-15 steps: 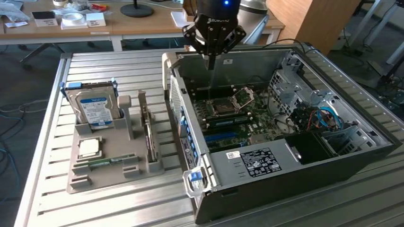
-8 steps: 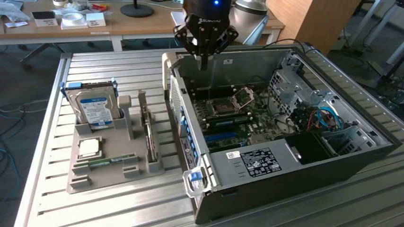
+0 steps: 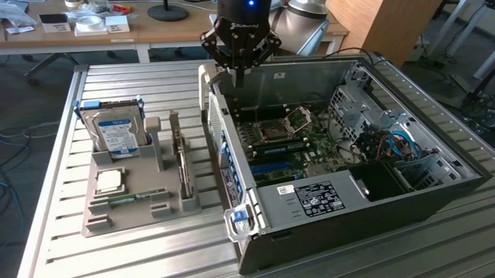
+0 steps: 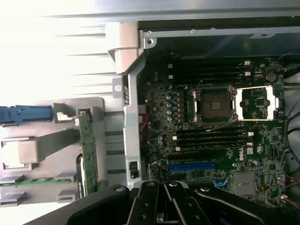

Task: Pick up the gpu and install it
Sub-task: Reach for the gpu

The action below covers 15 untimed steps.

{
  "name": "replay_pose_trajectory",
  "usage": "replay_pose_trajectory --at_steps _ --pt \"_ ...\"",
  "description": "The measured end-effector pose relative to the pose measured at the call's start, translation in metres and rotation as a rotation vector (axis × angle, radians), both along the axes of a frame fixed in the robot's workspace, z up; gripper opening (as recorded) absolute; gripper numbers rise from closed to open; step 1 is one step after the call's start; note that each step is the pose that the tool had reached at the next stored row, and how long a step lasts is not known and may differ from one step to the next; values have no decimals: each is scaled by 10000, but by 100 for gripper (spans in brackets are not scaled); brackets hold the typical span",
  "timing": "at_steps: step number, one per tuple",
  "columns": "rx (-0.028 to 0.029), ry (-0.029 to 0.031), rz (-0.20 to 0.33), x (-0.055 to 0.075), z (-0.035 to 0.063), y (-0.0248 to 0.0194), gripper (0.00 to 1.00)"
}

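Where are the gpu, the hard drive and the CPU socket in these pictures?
gpu (image 3: 184, 165): exterior view, middle of its upper edge.
hard drive (image 3: 116, 134): exterior view, its blue-white label.
CPU socket (image 4: 214, 104): wrist view, its dark centre.

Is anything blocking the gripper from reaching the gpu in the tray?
Nothing visible does. The gripper hangs shut above the wall of the computer case. The gpu stands on edge in the gray tray beside that wall, its top edge uncovered.
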<state>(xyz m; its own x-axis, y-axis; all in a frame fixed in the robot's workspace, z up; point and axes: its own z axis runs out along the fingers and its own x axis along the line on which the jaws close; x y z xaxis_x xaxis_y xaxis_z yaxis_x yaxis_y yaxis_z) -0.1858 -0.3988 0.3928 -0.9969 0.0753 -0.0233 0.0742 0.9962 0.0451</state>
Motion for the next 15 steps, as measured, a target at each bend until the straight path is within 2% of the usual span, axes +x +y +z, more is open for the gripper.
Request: replay_pose_trajectory --at_steps 7,15 --pt "0 0 -1 -152 0 0 11" --pt "-1 1 0 -165 0 0 11"
